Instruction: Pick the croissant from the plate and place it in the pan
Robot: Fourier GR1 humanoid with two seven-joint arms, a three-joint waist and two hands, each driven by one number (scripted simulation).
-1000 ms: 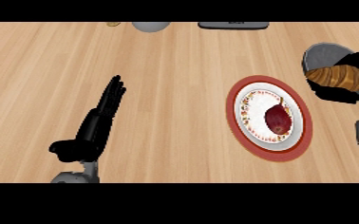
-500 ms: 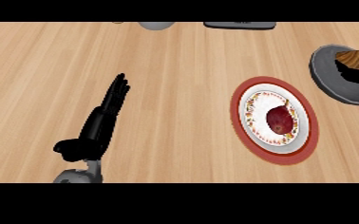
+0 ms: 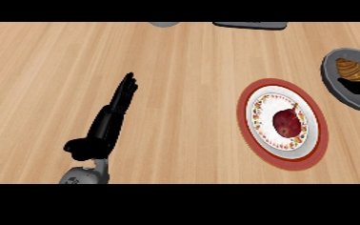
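Observation:
The brown croissant [image 3: 348, 69] lies inside the grey pan [image 3: 327, 74], which is cut off by the right edge of the head view. Left of and below the pan stands the red-rimmed plate [image 3: 247, 106]; it has a white patterned centre and carries a dark red round fruit [image 3: 287, 123]. My left hand [image 3: 105, 126] rests on the wooden counter at the lower left, fingers straight and pointing away, holding nothing. My right hand shows only in part, by the croissant.
A grey round object [image 3: 165, 24] and a dark flat object [image 3: 251, 25] sit at the counter's far edge. Bare wood [image 3: 190, 86] stretches between my left hand and the plate.
A second ago my right hand held the croissant over the pan; it is still partly in view and the croissant lies in the pan. The left hand stays put.

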